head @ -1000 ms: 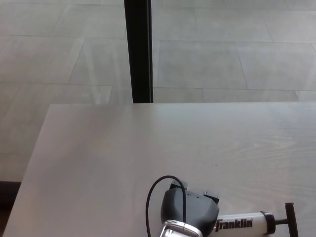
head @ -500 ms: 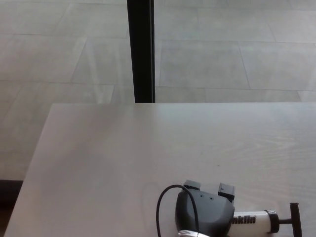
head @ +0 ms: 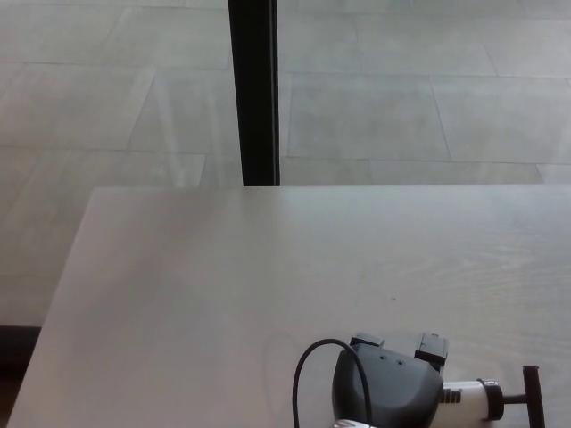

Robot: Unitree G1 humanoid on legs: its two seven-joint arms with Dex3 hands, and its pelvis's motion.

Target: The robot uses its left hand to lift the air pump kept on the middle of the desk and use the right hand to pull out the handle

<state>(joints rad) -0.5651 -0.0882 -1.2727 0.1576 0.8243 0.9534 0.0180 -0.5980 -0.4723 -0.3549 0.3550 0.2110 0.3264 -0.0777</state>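
At the bottom edge of the frame, a little right of centre, the robot's left hand (head: 388, 388) shows as a dark grey rounded shell seen from behind. Two thick fingers (head: 432, 346) poke out past its upper edge, pointing toward the top of the frame, slightly apart from each other. A thin black cable (head: 312, 366) loops off the shell's left side. The right hand does not show anywhere.

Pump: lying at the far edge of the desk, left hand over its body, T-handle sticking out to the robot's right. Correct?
Not the far edge. The head view shows the pump at the near edge of the desk, at the bottom of the picture. The left hand does cover its body, and the T-handle does point to the robot's right.
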